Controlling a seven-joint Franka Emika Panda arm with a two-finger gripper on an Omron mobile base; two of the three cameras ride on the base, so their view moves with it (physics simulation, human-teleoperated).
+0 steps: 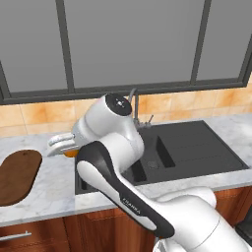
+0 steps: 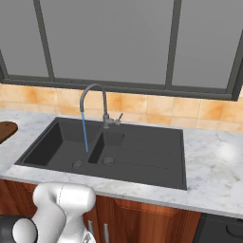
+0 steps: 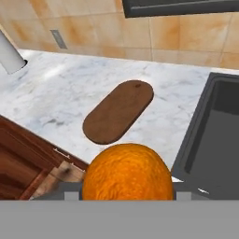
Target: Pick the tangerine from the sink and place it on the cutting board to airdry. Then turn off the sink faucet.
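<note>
The tangerine, bright orange and dimpled, sits low in the hand view, held in my gripper. The gripper is shut on it above the counter, just left of the sink. A sliver of the tangerine peeks from under the white hand. The cutting board, dark brown with rounded ends, lies bare on the marble to the gripper's left and lower; the cutting board appears beyond the fruit. The grey gooseneck faucet pours a thin blue stream into the large basin. Its small lever points right.
White marble counter surrounds the black double-basin sink. A tiled backsplash and dark-framed window run behind. A wall outlet and a white cylinder sit beyond the board. Wooden cabinets with a drawer handle lie below.
</note>
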